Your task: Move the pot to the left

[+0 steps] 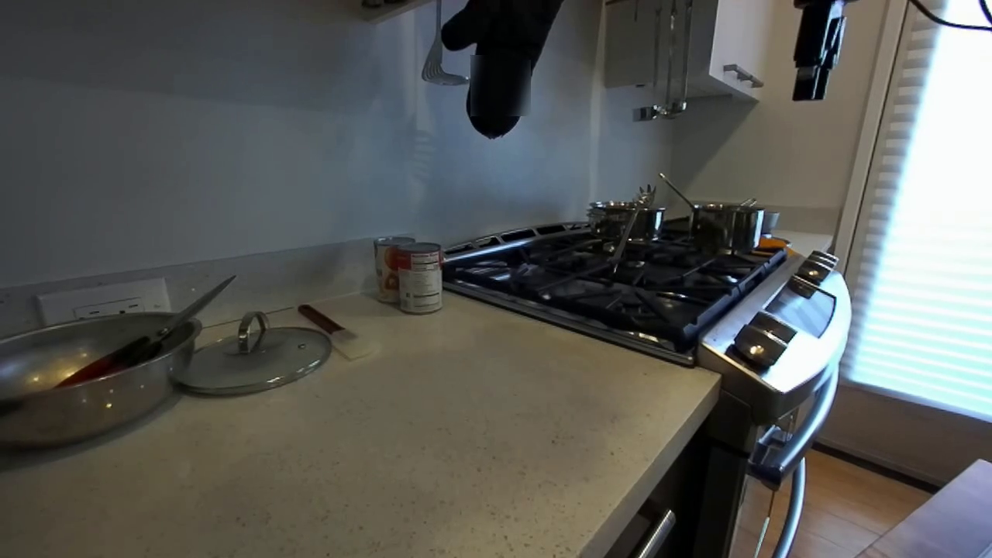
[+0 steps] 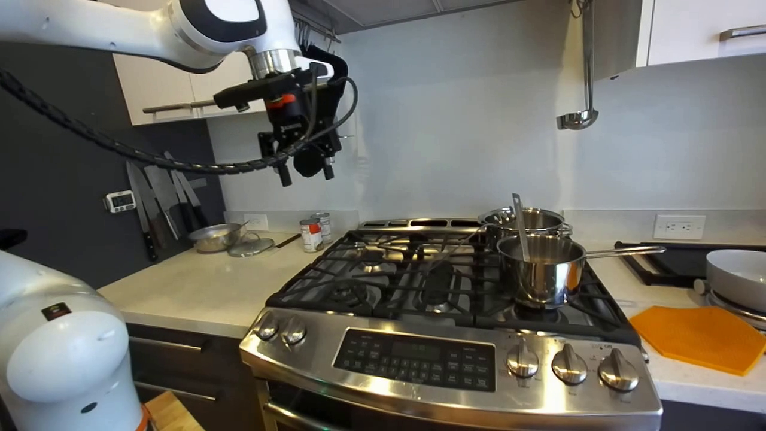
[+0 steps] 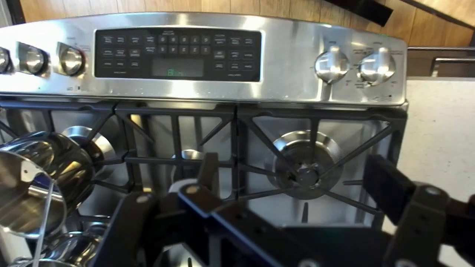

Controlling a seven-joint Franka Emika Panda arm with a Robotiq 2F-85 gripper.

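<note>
The pot point(image 2: 547, 287) is polished metal, mirror-bright, with a smooth metal handle point(image 2: 625, 252). The gripper point(image 2: 307, 173) looks matt, the arm point(image 2: 137, 30) smooth and glossy. Satin metal faces the stove point(image 2: 311, 359), its knobs point(image 2: 522, 362) shinier; the grates point(image 3: 323, 113) are dull and matt. The counter point(image 1: 465, 434) is smooth, speckled, stone-like, with a soft sheen. The lid point(image 1: 287, 353) is clear glass, the pan point(image 1: 93, 407) duller metal. The cans point(image 1: 421, 277) are metal with paper labels point(image 1: 422, 291); the floor point(image 1: 841, 492) looks like wood.

Both exterior views share the stove point(image 2: 419, 326); the wrist view looks down, nearer.
</note>
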